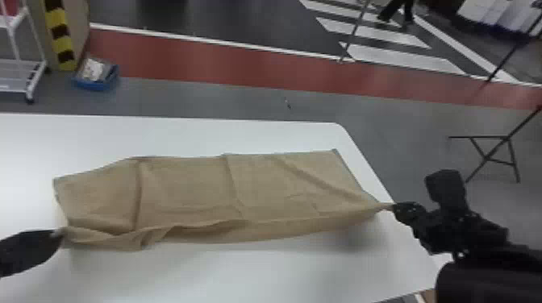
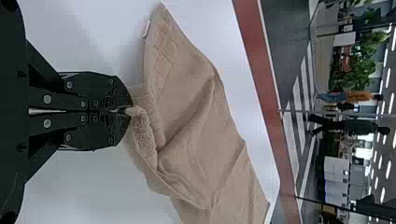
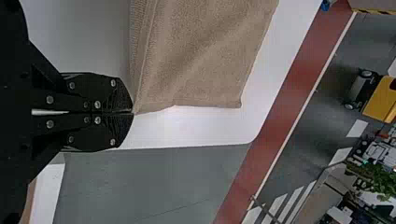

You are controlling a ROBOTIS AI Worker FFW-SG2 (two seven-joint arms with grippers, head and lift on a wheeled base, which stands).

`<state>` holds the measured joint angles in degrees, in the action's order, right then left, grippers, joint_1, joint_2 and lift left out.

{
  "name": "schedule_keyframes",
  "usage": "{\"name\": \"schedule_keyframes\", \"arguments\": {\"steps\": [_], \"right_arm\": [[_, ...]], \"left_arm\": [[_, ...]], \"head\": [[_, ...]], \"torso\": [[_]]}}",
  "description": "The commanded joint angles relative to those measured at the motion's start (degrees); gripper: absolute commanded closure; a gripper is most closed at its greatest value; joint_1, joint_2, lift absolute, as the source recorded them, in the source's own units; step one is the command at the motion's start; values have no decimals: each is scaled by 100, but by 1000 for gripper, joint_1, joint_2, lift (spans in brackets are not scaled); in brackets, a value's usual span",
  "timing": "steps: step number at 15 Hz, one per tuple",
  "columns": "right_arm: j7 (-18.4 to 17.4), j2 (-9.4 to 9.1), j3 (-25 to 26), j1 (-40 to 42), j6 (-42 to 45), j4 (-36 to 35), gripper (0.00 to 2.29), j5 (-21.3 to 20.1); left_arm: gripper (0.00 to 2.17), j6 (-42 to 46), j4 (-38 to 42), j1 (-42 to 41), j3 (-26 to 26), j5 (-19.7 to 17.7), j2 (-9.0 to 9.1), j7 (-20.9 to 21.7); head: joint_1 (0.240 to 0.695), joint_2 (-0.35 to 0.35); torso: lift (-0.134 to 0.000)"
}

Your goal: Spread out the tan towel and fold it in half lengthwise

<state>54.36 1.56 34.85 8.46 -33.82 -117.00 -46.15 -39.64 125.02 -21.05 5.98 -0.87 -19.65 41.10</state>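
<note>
The tan towel [image 1: 193, 189] lies spread across the white table, its near edge lifted and wavy between both grippers. At the towel's near left corner, my left gripper [image 1: 60, 233] is shut on the fabric. My right gripper [image 1: 393, 206] holds the near right corner by the table's right edge, pulling it to a point. In the left wrist view, the left gripper [image 2: 128, 111] pinches a bunched bit of towel [image 2: 196, 121], with creases running away from it. In the right wrist view, the right gripper [image 3: 132, 112] has its fingers closed on the corner of the towel [image 3: 201, 56].
The white table [image 1: 169, 135] has its rounded far right corner just beyond the towel. Past the table, a blue bin [image 1: 96, 76] and a white rack [image 1: 24, 72] stand on the floor at left, and a black folding stand [image 1: 490, 157] at right.
</note>
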Motion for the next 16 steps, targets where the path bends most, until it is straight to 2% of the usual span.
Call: {"name": "schedule_keyframes", "arguments": {"steps": [1, 4, 7, 9, 10, 14, 16], "right_arm": [[22, -33, 13, 32, -25, -7, 1420, 1], [58, -147, -66, 217, 46, -192, 1420, 1], [102, -161, -154, 445, 28, -605, 1420, -17], [14, -161, -329, 551, 46, -781, 1420, -78], [-162, -161, -444, 542, -42, -807, 1420, -96], [-1313, -161, -1094, -64, -499, -640, 1423, -96], [-1551, -161, -1419, -583, -517, -253, 1420, -148]], "left_arm": [[1430, 189, -135, 40, 210, 113, -4, 56], [1426, 171, -311, 92, 228, 157, -4, 74], [1426, 136, -522, 189, 307, 456, -4, 100], [1430, -57, -513, 251, 509, 394, 5, 56], [1430, -216, -469, 356, 588, 342, 5, 47], [1430, -1182, -461, 1341, 430, 263, 101, -199], [1430, -1218, -795, 1956, 280, 324, 242, -357]], "head": [[695, -350], [695, -350], [695, -338], [695, -317], [695, -290], [695, -242], [695, -221]], "torso": [[-123], [-123], [-123], [-123], [-123], [-123], [-123]]}}
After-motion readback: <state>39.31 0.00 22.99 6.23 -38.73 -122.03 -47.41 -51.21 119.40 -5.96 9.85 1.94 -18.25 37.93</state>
